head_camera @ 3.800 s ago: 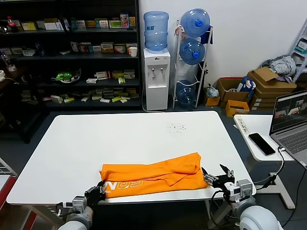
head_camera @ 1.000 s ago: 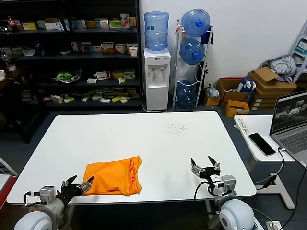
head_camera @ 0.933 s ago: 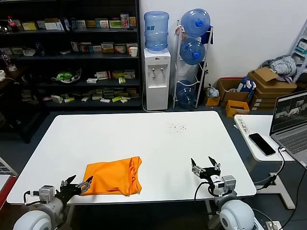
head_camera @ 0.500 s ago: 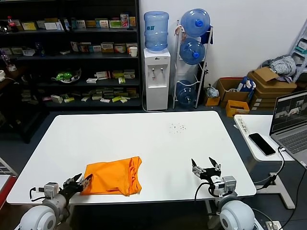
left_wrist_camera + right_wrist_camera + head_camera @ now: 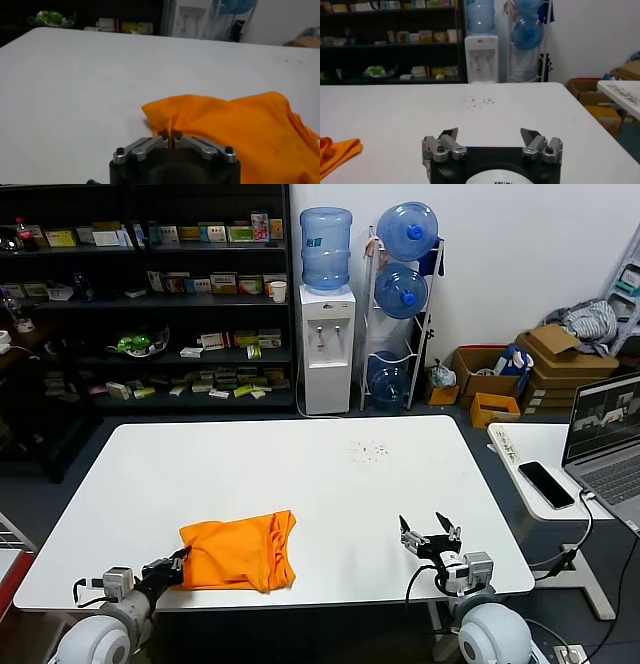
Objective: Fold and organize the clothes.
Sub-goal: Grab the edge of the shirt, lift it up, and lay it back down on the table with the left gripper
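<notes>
The orange T-shirt (image 5: 238, 551) lies folded into a small wad on the white table (image 5: 300, 474), near its front left edge. No lettering shows. My left gripper (image 5: 176, 566) is at the shirt's left edge and is shut on a fold of the cloth; in the left wrist view (image 5: 171, 136) the orange T-shirt (image 5: 235, 125) rises from between the closed fingers. My right gripper (image 5: 428, 535) is open and empty above the table's front right part, apart from the shirt. In the right wrist view (image 5: 490, 134) a bit of the shirt (image 5: 337, 151) shows at the edge.
A phone (image 5: 546, 483) and a laptop (image 5: 605, 434) sit on a side table to the right. Shelves (image 5: 150, 294), a water dispenser (image 5: 327, 334) and cardboard boxes with a grey cloth heap (image 5: 585, 319) stand beyond the table. Small dark specks (image 5: 370, 450) lie on the table's far part.
The shirt, earlier a long strip across the front edge, is now folded into a small wad at the left. My left gripper has moved in and closed on its left edge. The right gripper has moved a little.
</notes>
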Tool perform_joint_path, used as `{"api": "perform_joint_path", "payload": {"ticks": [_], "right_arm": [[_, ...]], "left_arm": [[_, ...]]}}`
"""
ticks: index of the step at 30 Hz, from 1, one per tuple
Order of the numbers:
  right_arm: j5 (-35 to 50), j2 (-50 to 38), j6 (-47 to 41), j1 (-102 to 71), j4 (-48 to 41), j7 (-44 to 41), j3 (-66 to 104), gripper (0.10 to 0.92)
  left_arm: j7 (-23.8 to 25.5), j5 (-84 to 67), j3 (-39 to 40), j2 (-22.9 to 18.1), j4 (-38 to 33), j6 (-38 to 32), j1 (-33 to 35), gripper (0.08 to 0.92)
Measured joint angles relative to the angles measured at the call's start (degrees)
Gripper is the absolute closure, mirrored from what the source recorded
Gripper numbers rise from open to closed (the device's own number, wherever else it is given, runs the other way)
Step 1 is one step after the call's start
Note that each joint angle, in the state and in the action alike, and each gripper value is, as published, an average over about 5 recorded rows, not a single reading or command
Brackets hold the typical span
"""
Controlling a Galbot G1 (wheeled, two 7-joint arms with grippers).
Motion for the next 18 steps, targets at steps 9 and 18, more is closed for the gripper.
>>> {"api": "perform_joint_path", "payload": {"ticks": [9,18], "right_arm": [[0.0,0.2,0.5,0.4,-0.6,0.0,-0.2,0.203],[1.0,-0.4,1.3,1.5,-0.6,-0.7,-1.0,0.203]], "left_arm": [[-3.2,3.4,-1.4,0.1,-8.5,0.9,2.6,0.895],[-4.5,6.8,-7.1,6.7,-13.2,4.3,6.5,0.895]]}}
